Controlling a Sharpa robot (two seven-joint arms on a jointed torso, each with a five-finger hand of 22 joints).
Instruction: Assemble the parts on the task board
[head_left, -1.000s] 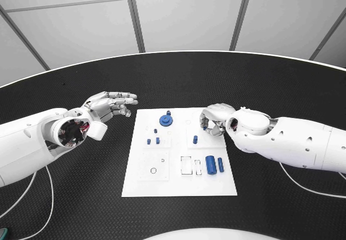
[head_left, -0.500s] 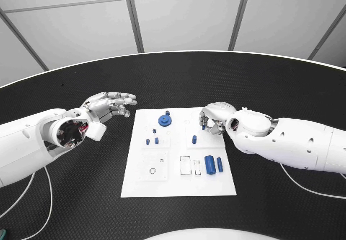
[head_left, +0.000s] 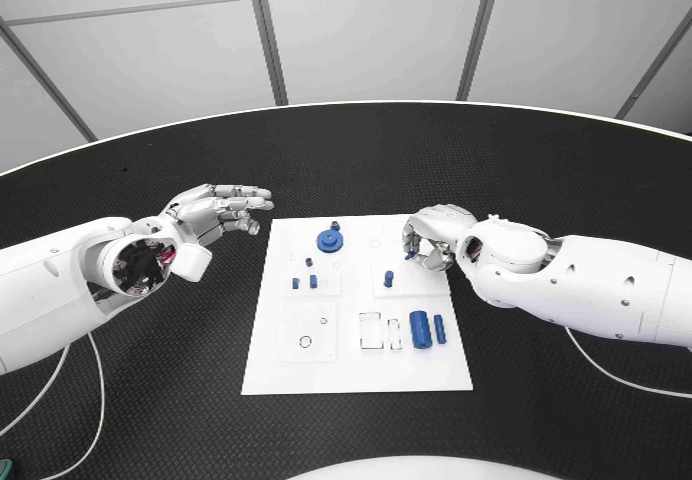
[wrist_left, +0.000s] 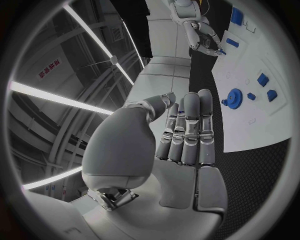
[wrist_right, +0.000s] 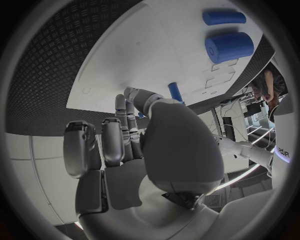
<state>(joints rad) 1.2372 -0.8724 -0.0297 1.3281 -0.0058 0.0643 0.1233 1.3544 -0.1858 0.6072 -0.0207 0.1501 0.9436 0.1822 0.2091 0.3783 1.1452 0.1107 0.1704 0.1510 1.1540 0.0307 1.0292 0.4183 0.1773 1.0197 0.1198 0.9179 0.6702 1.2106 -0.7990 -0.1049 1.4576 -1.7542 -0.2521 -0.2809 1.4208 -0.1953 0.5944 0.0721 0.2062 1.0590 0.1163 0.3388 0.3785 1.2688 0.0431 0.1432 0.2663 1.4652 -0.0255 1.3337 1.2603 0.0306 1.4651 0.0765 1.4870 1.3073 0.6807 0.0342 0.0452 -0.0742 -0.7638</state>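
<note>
The right robot hand (head_left: 428, 238) has slid a little along the far right edge of the task board (head_left: 361, 372). Its fingers are curled in, holding a small blue part at the fingertips, with the upright blue peg (head_left: 388, 278) just beside it. The left robot hand (head_left: 216, 212) hangs spread over the desk (head_left: 361, 150), farther away.

Matt board, textured table, glossy shells and satin metal hands

The flat white rectangular task board (head_left: 361, 370) looks like smooth matt plastic, and the black round table (head_left: 433, 160) under it has a rough, patterned, diamond-tread surface with a dull sheen. The small blue parts, among them the blue toothed gear (head_left: 330, 241) and the large blue cylinder (head_left: 420, 329), look like smooth plastic with a soft shine. Both arms wear glossy white plastic shells. The silver left hand (head_left: 216, 211) and the silver right hand (head_left: 428, 236) look like satin-finished metal with darker joints; the right hand's palm casing appears smooth and grey.
</note>
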